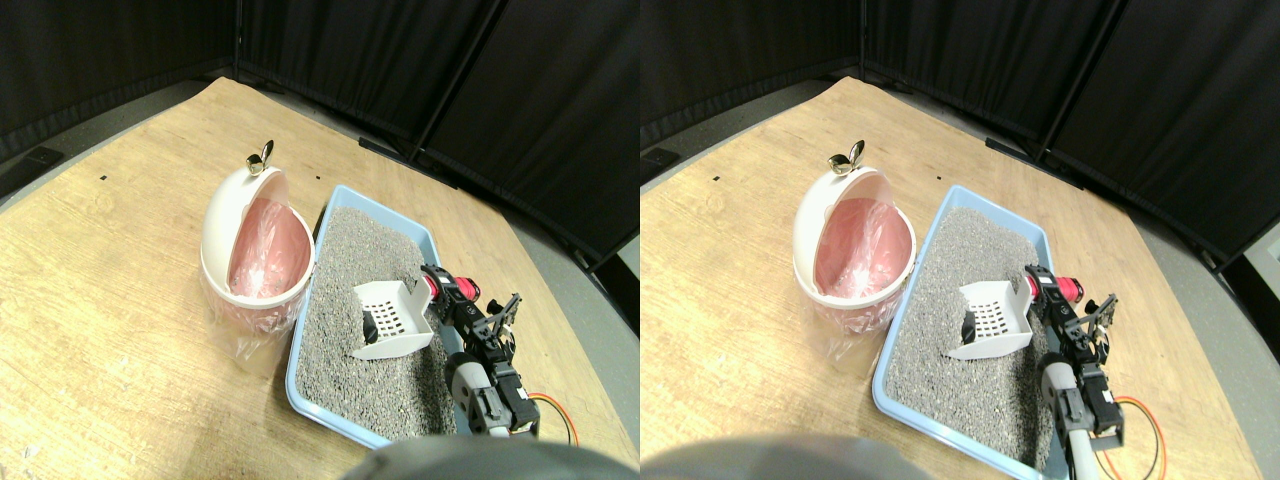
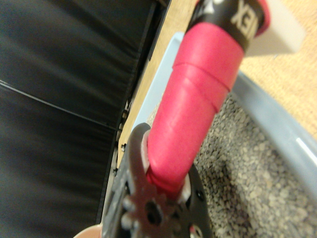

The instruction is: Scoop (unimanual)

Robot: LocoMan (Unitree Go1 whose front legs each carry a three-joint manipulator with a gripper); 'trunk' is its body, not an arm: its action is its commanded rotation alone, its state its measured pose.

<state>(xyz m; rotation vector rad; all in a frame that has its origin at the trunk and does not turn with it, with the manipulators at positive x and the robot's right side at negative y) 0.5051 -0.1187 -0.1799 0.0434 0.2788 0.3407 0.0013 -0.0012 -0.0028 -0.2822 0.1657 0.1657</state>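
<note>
I find the white slotted scoop (image 1: 392, 320) resting on the grey litter (image 1: 370, 300) mid-tray, a dark lump at its mouth. I judge it light, rigid plastic; its red wrapped handle (image 2: 193, 119) offers a grippy, padded hold. The right end effector (image 1: 447, 290) appears clamped on that handle. The blue tray (image 1: 300, 400) sits on the tabletop (image 1: 110, 330), touching the pink-lined bin (image 1: 255, 255)

There is one blue litter tray (image 1: 308, 345), one white scoop (image 1: 392, 320), one lined bin (image 1: 256, 250), and one end effector (image 1: 452, 292).
</note>
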